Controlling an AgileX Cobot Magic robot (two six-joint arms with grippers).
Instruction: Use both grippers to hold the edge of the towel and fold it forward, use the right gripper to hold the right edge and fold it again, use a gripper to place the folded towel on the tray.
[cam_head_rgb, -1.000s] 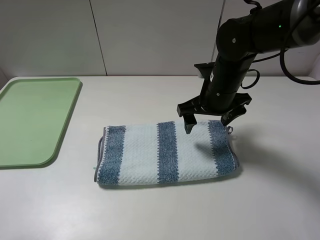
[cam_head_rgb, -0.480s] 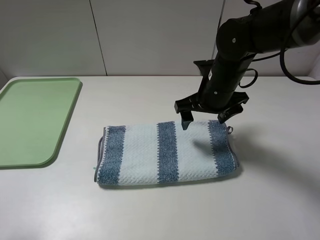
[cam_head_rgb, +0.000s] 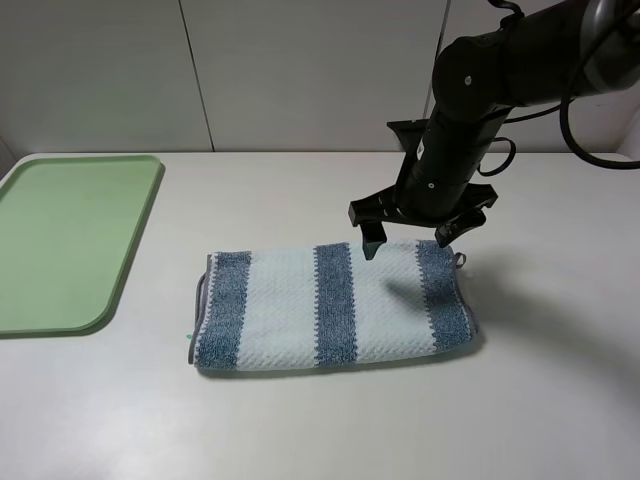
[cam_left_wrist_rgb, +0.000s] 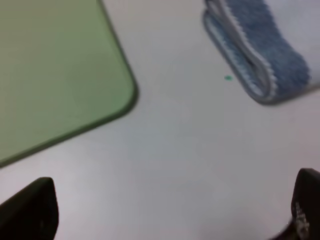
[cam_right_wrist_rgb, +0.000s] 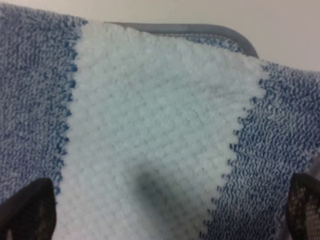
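Overhead, the towel lies folded mid-table, well right of the tray, and the right gripper hangs over its far edge, fingers spread, gripping nothing. Left wrist cam: left gripper is wide apart over bare table, near the tray's corner. Right wrist cam is just stripes between spread fingertips.

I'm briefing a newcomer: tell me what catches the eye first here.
The black right gripper stands out first, hovering open over the far right part of the striped towel, folded on the white table. The pale green tray lies to the towel's left, apart from it.
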